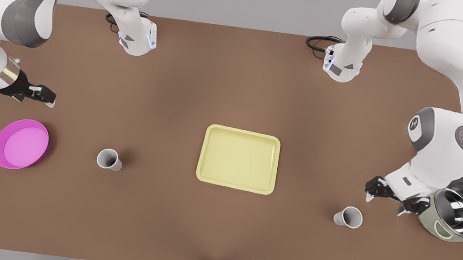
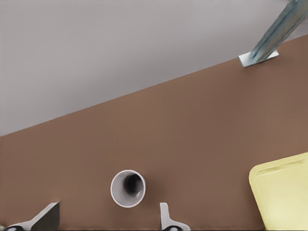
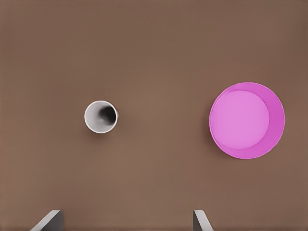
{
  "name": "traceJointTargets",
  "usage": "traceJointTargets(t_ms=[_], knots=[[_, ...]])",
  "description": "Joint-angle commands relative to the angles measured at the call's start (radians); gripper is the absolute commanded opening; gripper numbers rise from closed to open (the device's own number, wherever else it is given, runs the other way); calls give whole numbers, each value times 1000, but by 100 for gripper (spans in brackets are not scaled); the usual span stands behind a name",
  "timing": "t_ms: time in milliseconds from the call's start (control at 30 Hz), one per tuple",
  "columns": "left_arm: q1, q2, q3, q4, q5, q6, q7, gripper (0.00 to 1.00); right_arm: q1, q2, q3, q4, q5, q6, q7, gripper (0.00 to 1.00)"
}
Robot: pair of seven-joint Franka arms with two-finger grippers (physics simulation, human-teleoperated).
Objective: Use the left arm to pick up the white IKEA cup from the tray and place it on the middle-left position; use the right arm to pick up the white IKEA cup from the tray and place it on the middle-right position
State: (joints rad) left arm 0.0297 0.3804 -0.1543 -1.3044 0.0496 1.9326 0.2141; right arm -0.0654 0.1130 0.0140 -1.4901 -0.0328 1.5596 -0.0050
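Brown tabletop (image 1: 238,81), your pale yellow rimmed tray (image 1: 234,187) bare: left gripper (image 1: 386,199), spread, hangs just near-left of one white tapered cup (image 1: 348,217); right gripper (image 1: 44,94), spread, near-right of the other white cup (image 1: 109,159).

Glossy white arm links, grey joint caps, black cables, black grippers.

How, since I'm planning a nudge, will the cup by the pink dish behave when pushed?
The cup stands upright, empty and thin-walled: probably light, sliding easily. Its base looks narrower, so a high push may tip it.
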Motion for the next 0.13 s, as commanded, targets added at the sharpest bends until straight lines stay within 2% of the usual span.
traceJointTargets(t_ms=[0, 100], knots=[[-1, -34, -16, 36, 6, -382, -216, 100, -1, -1, -2, 1, 1, 0, 0, 100], [1, -93, -22, 34, -11, -454, -216, 100, -1, -1, -3, 1, 1, 0, 0, 100]])
